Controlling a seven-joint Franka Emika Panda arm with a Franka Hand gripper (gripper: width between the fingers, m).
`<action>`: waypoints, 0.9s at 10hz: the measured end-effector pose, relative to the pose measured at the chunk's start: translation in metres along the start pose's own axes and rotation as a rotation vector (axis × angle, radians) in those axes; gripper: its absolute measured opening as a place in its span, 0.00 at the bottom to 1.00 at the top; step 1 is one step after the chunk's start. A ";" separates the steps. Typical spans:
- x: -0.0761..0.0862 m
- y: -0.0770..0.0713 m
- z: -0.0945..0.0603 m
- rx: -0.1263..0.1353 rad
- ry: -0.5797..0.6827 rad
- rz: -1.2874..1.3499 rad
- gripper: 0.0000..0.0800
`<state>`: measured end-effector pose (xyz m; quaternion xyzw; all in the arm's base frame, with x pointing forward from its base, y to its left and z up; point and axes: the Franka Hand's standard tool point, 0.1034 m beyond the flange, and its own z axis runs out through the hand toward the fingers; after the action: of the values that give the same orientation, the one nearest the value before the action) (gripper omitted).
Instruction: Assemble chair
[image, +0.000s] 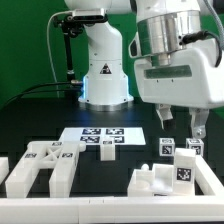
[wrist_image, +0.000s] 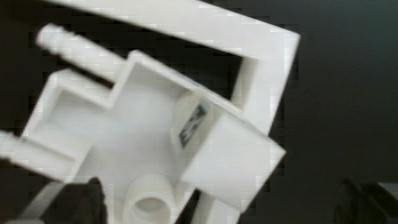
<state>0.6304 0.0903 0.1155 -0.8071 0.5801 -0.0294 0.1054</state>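
The chair parts are chunky white pieces with small black-and-white tags. A blocky part (image: 168, 180) lies at the exterior view's front right. A forked part (image: 40, 165) lies at the front left. Two small tagged pieces (image: 165, 148) (image: 193, 146) stand behind the right part. My gripper (image: 182, 124) hangs above these right-hand pieces, with its fingers spread and nothing between them. The wrist view shows a stepped white slab with a tag (wrist_image: 192, 125), a thin white frame (wrist_image: 267, 60) and the end of a white round peg (wrist_image: 151, 198). A dark blurred finger (wrist_image: 39, 205) shows beside the peg.
The marker board (image: 100, 138) lies flat in the middle of the black table. The robot's base (image: 104, 75) stands behind it, with cables at the back left. A low white rail (image: 100, 212) runs along the front edge.
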 end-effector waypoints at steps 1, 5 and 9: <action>-0.006 0.003 -0.004 0.010 0.026 -0.083 0.81; -0.003 0.006 -0.001 0.006 0.035 -0.389 0.81; 0.016 0.078 0.016 -0.080 0.027 -0.845 0.81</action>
<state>0.5658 0.0536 0.0828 -0.9770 0.2004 -0.0581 0.0453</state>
